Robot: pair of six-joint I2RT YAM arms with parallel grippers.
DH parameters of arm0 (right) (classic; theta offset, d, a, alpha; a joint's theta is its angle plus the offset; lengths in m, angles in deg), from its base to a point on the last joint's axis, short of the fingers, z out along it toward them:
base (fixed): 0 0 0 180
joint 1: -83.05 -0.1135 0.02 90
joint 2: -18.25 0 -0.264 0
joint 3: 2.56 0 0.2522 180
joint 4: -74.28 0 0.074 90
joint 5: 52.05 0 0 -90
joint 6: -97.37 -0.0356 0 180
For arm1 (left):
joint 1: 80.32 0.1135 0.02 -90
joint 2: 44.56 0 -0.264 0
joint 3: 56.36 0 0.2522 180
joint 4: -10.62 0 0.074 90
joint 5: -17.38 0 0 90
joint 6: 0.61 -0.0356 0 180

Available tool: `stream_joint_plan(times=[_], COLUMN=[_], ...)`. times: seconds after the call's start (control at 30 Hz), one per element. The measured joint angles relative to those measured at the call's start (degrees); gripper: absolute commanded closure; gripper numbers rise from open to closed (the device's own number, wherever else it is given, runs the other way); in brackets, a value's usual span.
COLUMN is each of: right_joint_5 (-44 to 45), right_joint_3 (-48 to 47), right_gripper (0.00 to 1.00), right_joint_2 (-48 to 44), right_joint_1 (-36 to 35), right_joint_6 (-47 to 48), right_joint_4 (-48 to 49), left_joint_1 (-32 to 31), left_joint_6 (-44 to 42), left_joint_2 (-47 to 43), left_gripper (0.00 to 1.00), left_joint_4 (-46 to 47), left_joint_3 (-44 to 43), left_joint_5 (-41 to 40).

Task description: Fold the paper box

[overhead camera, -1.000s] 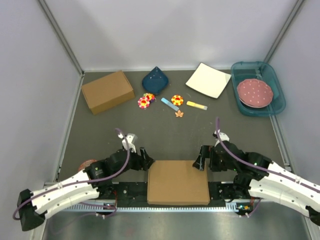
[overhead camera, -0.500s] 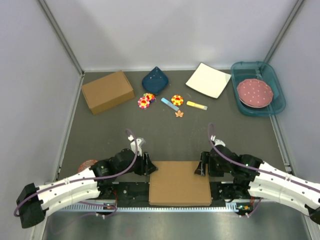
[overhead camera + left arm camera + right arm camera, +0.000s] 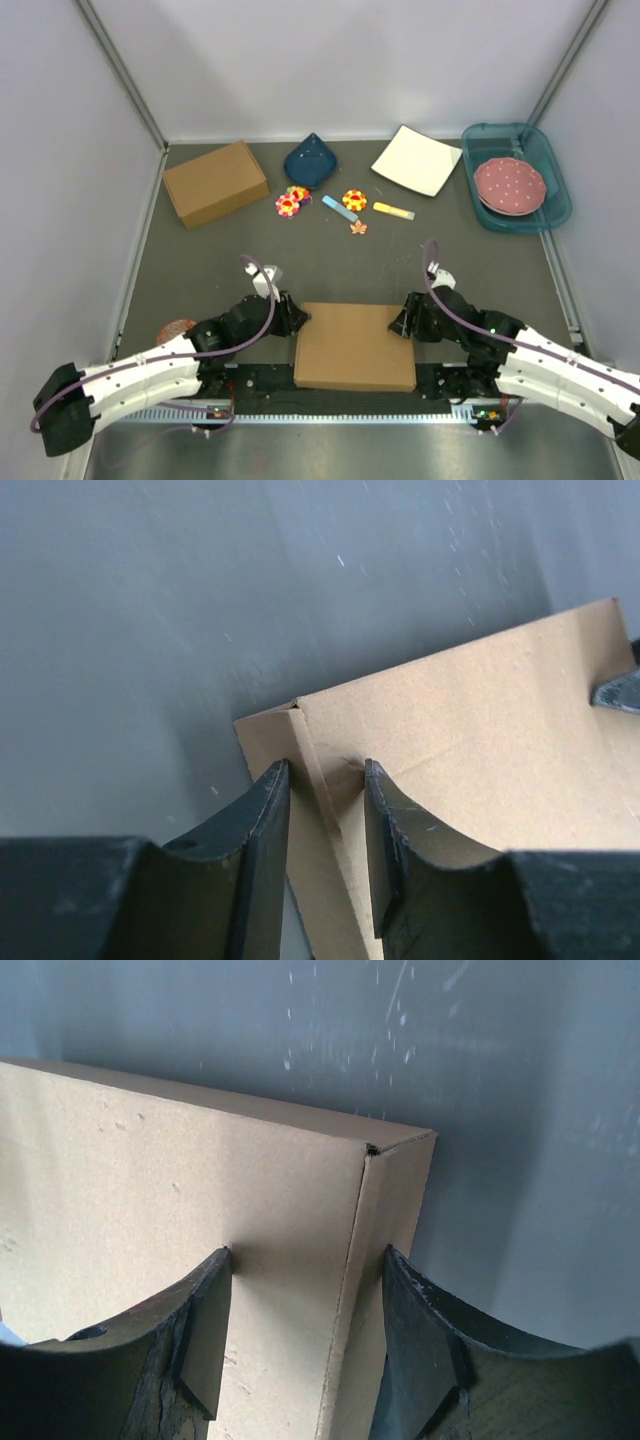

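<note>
Both far corners of the box (image 3: 355, 350), laid at the near edge of the table (image 3: 330, 265), are straddled: one by the left gripper (image 3: 299, 319), one by the right gripper (image 3: 402, 322). Both are clenched.

End effectors (image 3: 325, 772) (image 3: 307, 1255) closed onto paper box (image 3: 355, 350) corners.

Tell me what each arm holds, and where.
Both hold the paper box: left fingers pinch its left side wall, right fingers its right side wall.
</note>
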Motion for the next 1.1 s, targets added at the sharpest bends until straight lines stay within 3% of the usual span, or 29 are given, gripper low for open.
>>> stream_joint_plan(times=[0.23, 0.43, 0.6, 0.7, 0.9, 1.1], right_joint_5=[1.42, -3.63, -6.27, -6.64, -7.15, -5.05], right_joint_3=[-2.27, -8.96, -16.46, -19.89, -20.33, -20.65], right_gripper=[0.73, 0.74, 0.67, 0.53, 0.04, 0.01], right_joint_2=[13.38, 30.40, 43.25, 48.17, 46.21, 32.96], right_joint_1=[8.11, 20.35, 25.68, 26.60, 26.69, 26.64], right_joint_6=[7.78, 15.47, 19.56, 20.87, 21.62, 22.49], right_joint_4=[13.79, 26.38, 33.33, 35.93, 34.64, 26.40], left_joint_1=[4.59, 15.58, 23.61, 26.49, 27.08, 26.73], left_joint_6=[-5.29, -10.08, -11.80, -11.72, -12.44, -12.37], left_joint_2=[11.78, 27.36, 39.65, 43.39, 41.53, 33.57], left_gripper=[0.64, 0.61, 0.56, 0.45, 0.30, 0.26], left_joint_4=[6.82, 13.79, 18.27, 19.63, 15.15, 6.03], left_joint_3=[-4.55, -12.63, -20.35, -23.19, -26.53, -32.76], left_joint_5=[-7.21, -3.93, 0.24, 1.81, 4.09, 1.20])
